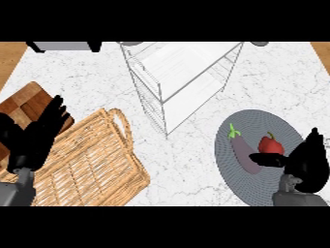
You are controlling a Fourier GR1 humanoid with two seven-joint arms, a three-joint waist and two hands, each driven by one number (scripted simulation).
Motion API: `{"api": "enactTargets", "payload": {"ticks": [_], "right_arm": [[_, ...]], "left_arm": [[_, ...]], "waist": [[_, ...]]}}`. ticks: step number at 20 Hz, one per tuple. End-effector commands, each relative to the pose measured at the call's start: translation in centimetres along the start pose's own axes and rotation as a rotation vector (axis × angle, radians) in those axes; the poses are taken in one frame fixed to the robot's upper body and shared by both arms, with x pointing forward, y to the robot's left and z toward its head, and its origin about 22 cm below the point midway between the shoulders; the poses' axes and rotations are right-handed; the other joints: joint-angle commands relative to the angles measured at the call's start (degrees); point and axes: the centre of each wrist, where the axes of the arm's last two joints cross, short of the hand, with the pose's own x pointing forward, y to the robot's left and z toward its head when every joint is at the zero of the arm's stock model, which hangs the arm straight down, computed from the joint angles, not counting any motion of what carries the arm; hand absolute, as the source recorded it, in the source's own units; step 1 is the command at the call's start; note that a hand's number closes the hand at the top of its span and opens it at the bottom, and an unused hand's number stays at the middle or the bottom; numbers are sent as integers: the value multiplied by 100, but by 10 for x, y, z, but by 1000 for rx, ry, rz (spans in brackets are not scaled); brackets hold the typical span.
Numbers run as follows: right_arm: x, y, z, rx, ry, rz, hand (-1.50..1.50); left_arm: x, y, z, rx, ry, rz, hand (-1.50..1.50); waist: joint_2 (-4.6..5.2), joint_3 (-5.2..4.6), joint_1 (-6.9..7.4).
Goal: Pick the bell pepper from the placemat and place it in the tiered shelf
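Note:
A red bell pepper (271, 144) with a green stem lies on the round grey placemat (257, 186) at the right. A purple eggplant (244, 149) lies on the same mat just left of the pepper. My right hand (307, 162) hovers over the mat's right part, fingers up and relaxed, thumb reaching toward the pepper without holding it. The white wire tiered shelf (182, 77) stands at the top centre. My left hand (32, 138) rests open at the left, fingers up, over the tray's edge.
A woven wicker tray (96, 160) lies at the lower left, partly over a wooden cutting board (14, 109). A grey appliance (64, 46) sits at the counter's back left. Bare marble counter (185, 169) separates tray and placemat.

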Motion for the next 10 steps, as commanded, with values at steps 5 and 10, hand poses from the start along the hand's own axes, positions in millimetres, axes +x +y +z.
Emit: {"api": "enactTargets", "payload": {"ticks": [5,10], "right_arm": [[-4,17,-8,-47,60,-5,-150],[-13,24,-17,-52,35,-22,-150]], "left_arm": [[-60,0,10,31,187,-2,0],[-43,0,2,12,181,7,0]], "waist": [[131,-124,-18],[120,-119,-37]]}}
